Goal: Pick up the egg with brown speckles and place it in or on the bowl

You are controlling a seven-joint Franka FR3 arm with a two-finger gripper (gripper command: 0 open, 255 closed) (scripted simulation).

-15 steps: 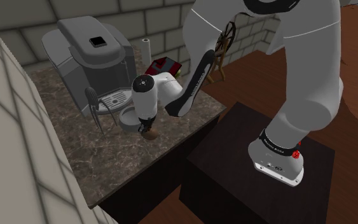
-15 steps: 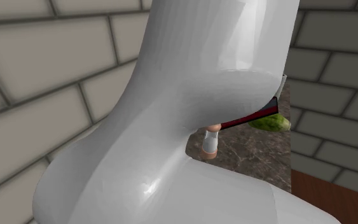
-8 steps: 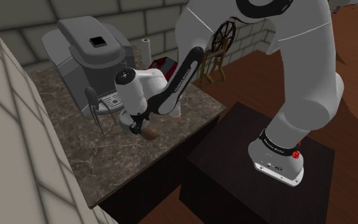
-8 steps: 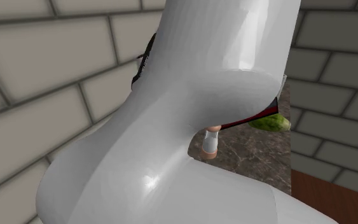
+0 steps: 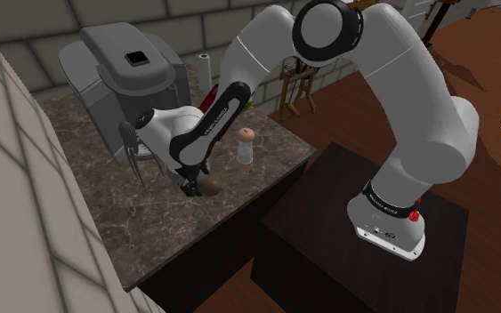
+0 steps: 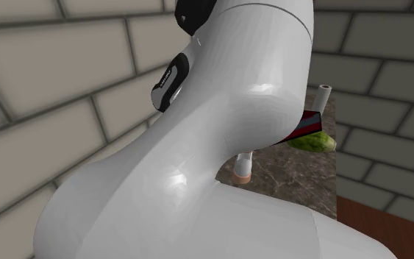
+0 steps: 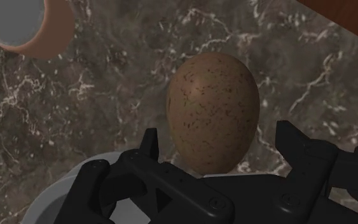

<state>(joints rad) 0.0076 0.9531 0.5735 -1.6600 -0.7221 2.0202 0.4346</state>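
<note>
I have the all-black two-finger gripper [image 5: 195,185] down low over the dark veined marble counter [image 5: 106,222], tilted toward the stand. From the wrist camera I see its fingers [image 7: 149,141] standing well apart, wider than the brown speckled egg [image 7: 213,113], which sits between them. A strip of marble shows on either side of the egg, so neither finger touches it and nothing is held.

The egg [image 5: 212,185] lies on the counter about midway along its length, a little in from the edge that faces the dark box stand [image 5: 346,222].

Just beside the gripper, partly behind one finger, a pale grey curved rim [image 7: 56,200] shows; I take it for the bowl, though I cannot see the rest of it.

A small white cylinder bottle with peach ends [image 5: 246,148] stands upright near the stand-side edge, apart from the egg.

At the counter's back, against the stone-block wall, sits a large grey coffee machine [image 5: 133,76], with a white roll [image 5: 204,67] beside it.

In the second exterior view the white arm [image 6: 198,147] covers most of the scene. Past it I see the bottle [image 6: 243,168], a green oblong object [image 6: 314,143] and a flat red-and-dark item [image 6: 305,125] at the counter's far end.
</note>
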